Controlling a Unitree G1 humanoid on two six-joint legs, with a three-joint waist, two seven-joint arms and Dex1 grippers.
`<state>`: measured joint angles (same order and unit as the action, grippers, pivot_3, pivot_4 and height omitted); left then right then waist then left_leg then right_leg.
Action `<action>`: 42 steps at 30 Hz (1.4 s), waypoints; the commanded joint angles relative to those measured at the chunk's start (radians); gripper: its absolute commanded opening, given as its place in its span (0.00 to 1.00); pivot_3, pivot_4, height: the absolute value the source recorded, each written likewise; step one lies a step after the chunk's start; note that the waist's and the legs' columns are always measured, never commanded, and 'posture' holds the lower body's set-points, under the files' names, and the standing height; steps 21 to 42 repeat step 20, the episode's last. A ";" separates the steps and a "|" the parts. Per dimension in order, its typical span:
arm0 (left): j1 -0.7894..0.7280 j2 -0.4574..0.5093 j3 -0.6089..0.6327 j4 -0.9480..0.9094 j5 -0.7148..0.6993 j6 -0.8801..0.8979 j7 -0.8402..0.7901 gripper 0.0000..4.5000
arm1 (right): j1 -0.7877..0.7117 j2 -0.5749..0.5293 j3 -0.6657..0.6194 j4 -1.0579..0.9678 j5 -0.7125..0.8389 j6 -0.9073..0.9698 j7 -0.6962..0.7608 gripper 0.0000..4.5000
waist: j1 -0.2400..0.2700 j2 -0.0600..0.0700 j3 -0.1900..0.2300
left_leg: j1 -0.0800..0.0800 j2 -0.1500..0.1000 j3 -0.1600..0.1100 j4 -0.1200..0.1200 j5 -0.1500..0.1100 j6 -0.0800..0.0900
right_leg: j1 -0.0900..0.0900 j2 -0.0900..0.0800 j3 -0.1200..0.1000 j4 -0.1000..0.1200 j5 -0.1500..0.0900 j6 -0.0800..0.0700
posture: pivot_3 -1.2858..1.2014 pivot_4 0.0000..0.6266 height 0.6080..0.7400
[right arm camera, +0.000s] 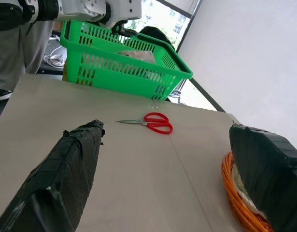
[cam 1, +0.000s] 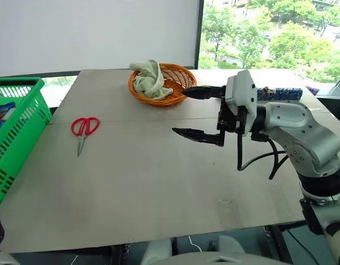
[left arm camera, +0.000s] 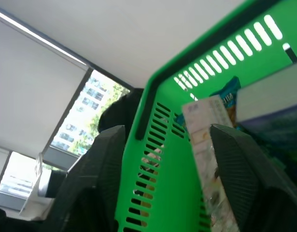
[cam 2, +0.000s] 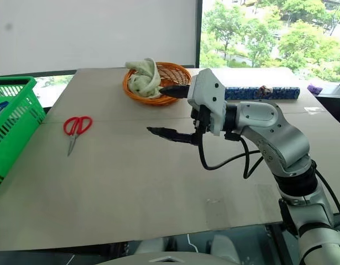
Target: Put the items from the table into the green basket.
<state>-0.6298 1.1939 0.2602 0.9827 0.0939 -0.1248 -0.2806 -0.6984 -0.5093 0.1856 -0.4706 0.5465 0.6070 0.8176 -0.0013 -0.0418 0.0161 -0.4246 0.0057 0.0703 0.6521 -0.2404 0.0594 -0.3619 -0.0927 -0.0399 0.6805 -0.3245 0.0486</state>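
The green basket [cam 1: 15, 127] stands at the table's [cam 1: 158, 182] left edge. In the left wrist view my left gripper [left arm camera: 167, 129] is open at the basket's rim. A long pale floral packet [left arm camera: 206, 159] lies inside the basket between its fingers, and I cannot tell whether it touches them. Red-handled scissors [cam 1: 84, 130] lie flat on the left part of the table. A dark-blue patterned roll [cam 2: 269, 93] lies at the back right, behind my right arm. My right gripper [cam 1: 179, 112] hangs open and empty above the table's middle, pointing left towards the scissors [right arm camera: 153, 123].
A round orange wicker basket [cam 1: 178, 80] with a pale cloth [cam 1: 149, 79] in it stands at the back centre, close to the right gripper's far finger. The green basket also holds a blue bag [left arm camera: 228, 94] and a box. A person's legs [right arm camera: 18, 58] stand beyond it.
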 commanded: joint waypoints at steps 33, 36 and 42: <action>0.686 -0.628 -0.123 -1.426 -0.610 0.713 -0.125 0.98 | 0.710 -0.193 -0.377 -0.053 -0.148 -0.047 -0.172 1.00 | -0.066 0.021 0.000 | 0.015 0.004 0.005 0.001 0.000 0.009 | 0.016 0.005 0.006 -0.002 0.000 0.001 | 0.47 0.00 1.00; 0.686 -0.628 -0.123 -1.426 -0.610 0.713 -0.125 0.98 | 0.710 -0.193 -0.377 -0.053 -0.148 -0.047 -0.172 1.00 | -0.066 0.021 0.000 | 0.015 0.004 0.005 0.001 0.000 0.009 | 0.016 0.005 0.006 -0.002 0.000 0.001 | 0.47 0.00 1.00; 0.686 -0.628 -0.123 -1.426 -0.610 0.713 -0.125 0.98 | 0.710 -0.193 -0.377 -0.053 -0.148 -0.047 -0.172 1.00 | -0.066 0.021 0.000 | 0.015 0.004 0.005 0.001 0.000 0.009 | 0.016 0.005 0.006 -0.002 0.000 0.001 | 0.47 0.00 1.00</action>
